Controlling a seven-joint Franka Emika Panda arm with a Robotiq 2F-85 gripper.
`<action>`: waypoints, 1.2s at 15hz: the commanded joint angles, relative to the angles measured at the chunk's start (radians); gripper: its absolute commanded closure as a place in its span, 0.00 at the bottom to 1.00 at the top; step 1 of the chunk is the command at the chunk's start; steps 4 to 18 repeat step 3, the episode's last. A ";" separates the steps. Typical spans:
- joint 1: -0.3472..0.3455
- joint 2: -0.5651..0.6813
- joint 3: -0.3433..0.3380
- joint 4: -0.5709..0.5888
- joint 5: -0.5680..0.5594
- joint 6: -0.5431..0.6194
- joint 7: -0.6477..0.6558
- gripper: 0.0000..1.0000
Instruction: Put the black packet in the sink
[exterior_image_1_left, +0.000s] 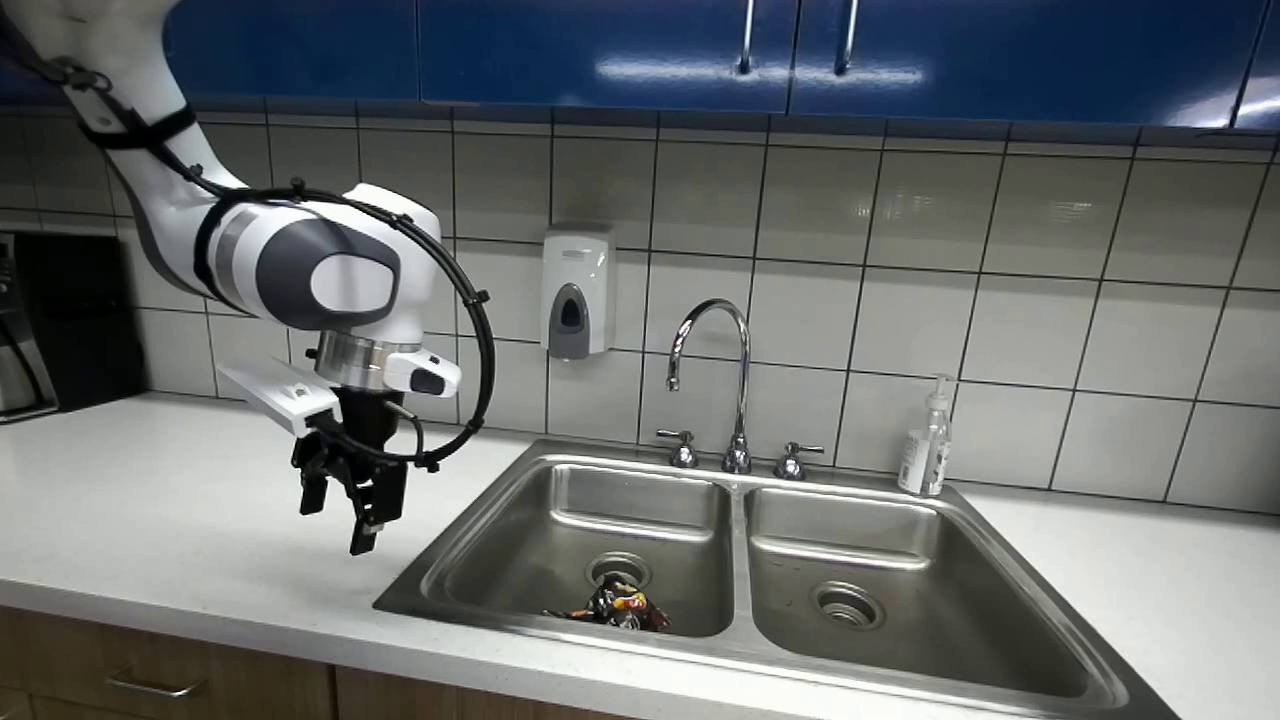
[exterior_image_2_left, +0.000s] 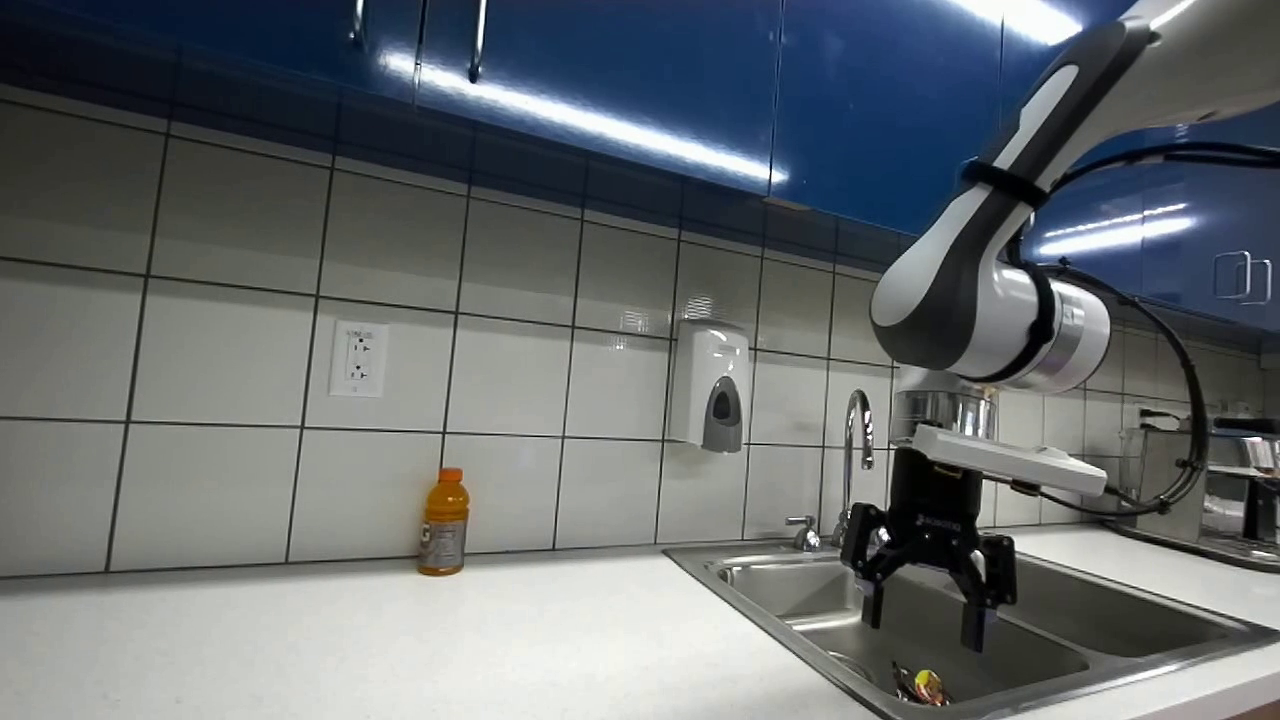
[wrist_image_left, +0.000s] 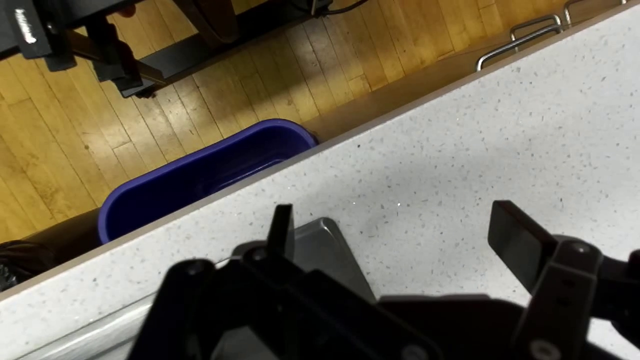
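Black packet (exterior_image_1_left: 625, 607) down in the sink (exterior_image_1_left: 741, 585); placing looks done

Packet lies crumpled on the bottom of the basin (exterior_image_1_left: 650, 515) nearer the fingers (exterior_image_2_left: 974, 628), toward its front, just beside the drain (exterior_image_1_left: 618, 562). Touching the drain's edge or not: can't tell. Shows in both exterior views, not in the wrist view.

Fingers spread wide, pointing down, hold of nothing. They hang above the white desk (exterior_image_1_left: 170, 490) beside the sink; in the wrist view one finger shows by the sink's corner, the other against desk surface.

Step, my reading: the drop is complete, only the parting left. Next move calls for no grasp. A plain lift up and away, fingers kept apart, should do; no reason to dip toward the basin.

Around: curved chrome faucet (exterior_image_1_left: 742, 400) at the sink's back edge; clear pump bottle (exterior_image_1_left: 925, 450) at a back corner, well apart from the arm (exterior_image_1_left: 330, 265); white dispenser (exterior_image_1_left: 577, 290) on the tiles; orange drink bottle (exterior_image_2_left: 444, 530) near the wall; purple bin (wrist_image_left: 210, 175) below the desk's front edge.

In the way: nothing I can see near the fingers. Overhead, blue cabinets (exterior_image_1_left: 600, 50) and the arm's loose cable loop (exterior_image_1_left: 487, 345) could bump or snag on a careless rise.
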 joint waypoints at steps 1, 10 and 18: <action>-0.058 0.001 0.059 0.001 0.013 -0.004 -0.010 0.00; -0.058 0.001 0.060 0.001 0.013 -0.004 -0.010 0.00; -0.058 0.001 0.060 0.001 0.013 -0.004 -0.010 0.00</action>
